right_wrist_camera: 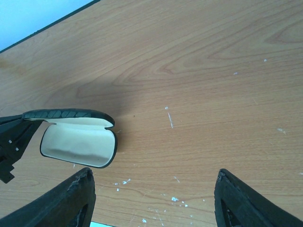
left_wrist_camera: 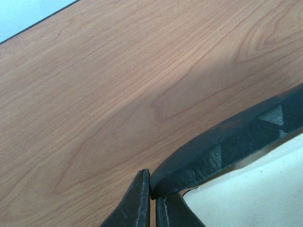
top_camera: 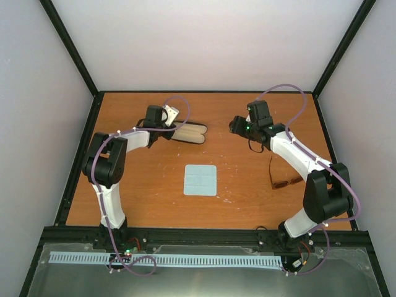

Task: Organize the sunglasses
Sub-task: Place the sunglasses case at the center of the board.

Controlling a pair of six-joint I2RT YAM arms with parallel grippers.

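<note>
Nearest the arm bases, a pale blue square cloth is lying flat on the wooden desk, roughly midway between the two arms and touching nothing else. Off to its right, the sunglasses are resting on the desk with their brown lenses near the right arm's elbow. One thin dark temple is pointing toward the far side, and the white forearm is crossing above part of the frame, so the overhead view is not showing the whole pair. They are lying well apart from the case and are not being held by either tool. Farther back on the left, the black oblong case is lying open, its cream lining facing up. The left tool is pinching the edge of the lid with its fingers pressed together on the rim, which is holding the lid raised above the lined tray. Its wrist camera is showing bare wood grain and a corner of the desk's edge beyond. On the far right, the right tool is hanging over bare desk with its fingers spread wide and nothing between them. Its camera is looking across scattered pale specks toward the open case and the left tool beside it.
</note>
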